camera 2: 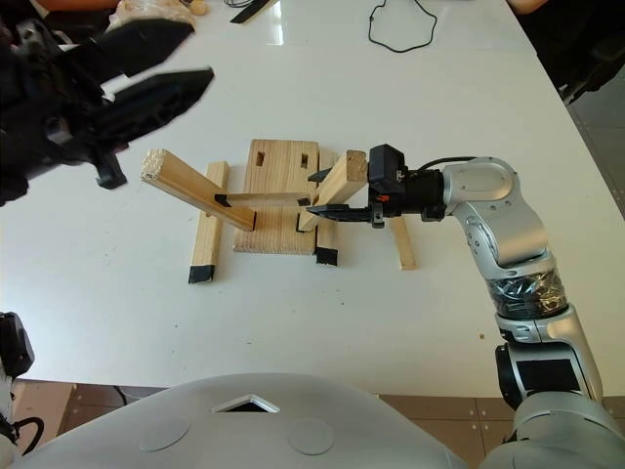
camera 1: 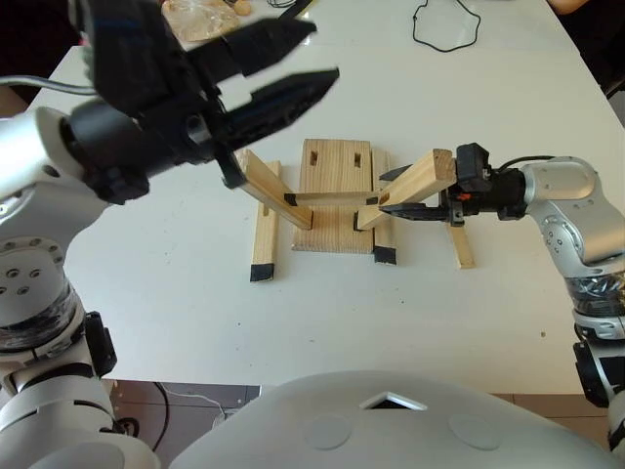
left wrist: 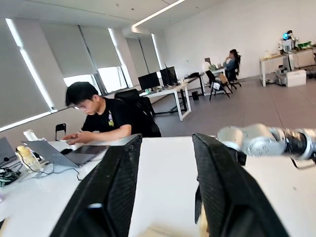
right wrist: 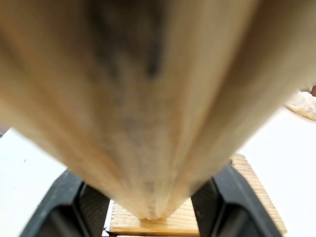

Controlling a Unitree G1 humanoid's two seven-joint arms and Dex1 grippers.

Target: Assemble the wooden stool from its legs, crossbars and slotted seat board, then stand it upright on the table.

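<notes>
Right gripper (camera 1: 392,192) clamped the right leg (camera 1: 427,173), tilted over the slotted seat board (camera 1: 332,158) (crossbar (camera 1: 327,198) joined it to the left leg (camera 1: 262,184)). Left gripper (camera 1: 320,51) gaped wide, empty, raised left of the seat board.

Far end of table (camera 1: 146,293): thin black cable (camera 1: 413,29) lying in a loose loop, crumpled clear plastic bag (camera 1: 200,18) with something tan inside, small tan round item (camera 1: 241,7) just beside the bag, flat black object (camera 2: 256,10) at the edge. Left wrist view: open laptop (left wrist: 47,153) on the white top, yellowish bottle (left wrist: 27,158) near it. Behind: office room, windows with grey roller blinds (left wrist: 69,49), long ceiling light strip (left wrist: 158,11), desk with dark monitors (left wrist: 159,79), black office chair (left wrist: 136,96), grey floor (left wrist: 256,108), another desk with equipment (left wrist: 289,61) far back by the wall.
</notes>
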